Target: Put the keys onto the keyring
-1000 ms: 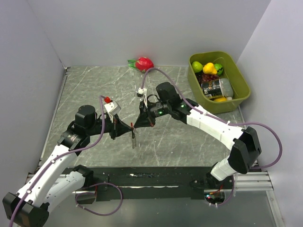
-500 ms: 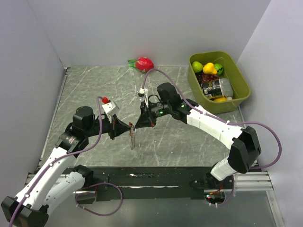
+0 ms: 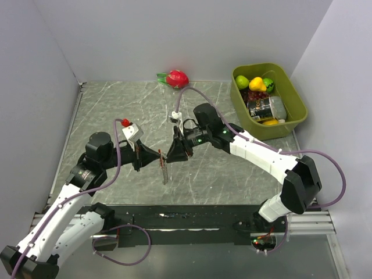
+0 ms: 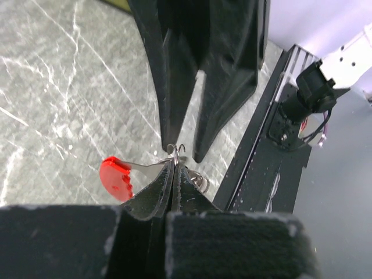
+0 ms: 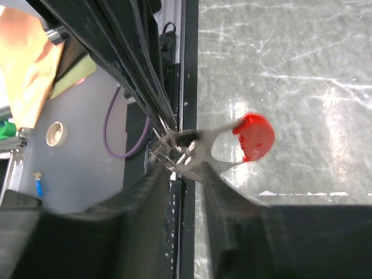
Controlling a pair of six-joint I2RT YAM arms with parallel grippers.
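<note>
- Keyring [image 3: 164,172] is held in the air over the middle of the table [image 3: 104,110], somewhat nearer its near edge, and hangs between the two grippers.
- Left gripper [image 4: 173,174] is pressed together, and the thin silvery wire of the keyring is pinched at its tips.
- Red tab [image 5: 256,136] of the keyring juts out to one side of that pinch.
- Right gripper [image 5: 183,173] is parted a little, and silvery pieces lie in the gap between its fingers.
- Whether a key is among those pieces cannot be told.
- Green bin [image 3: 273,129] filled with fruit and a can is set at the far right corner, and a red fruit [image 3: 176,77] lies at the far edge.
</note>
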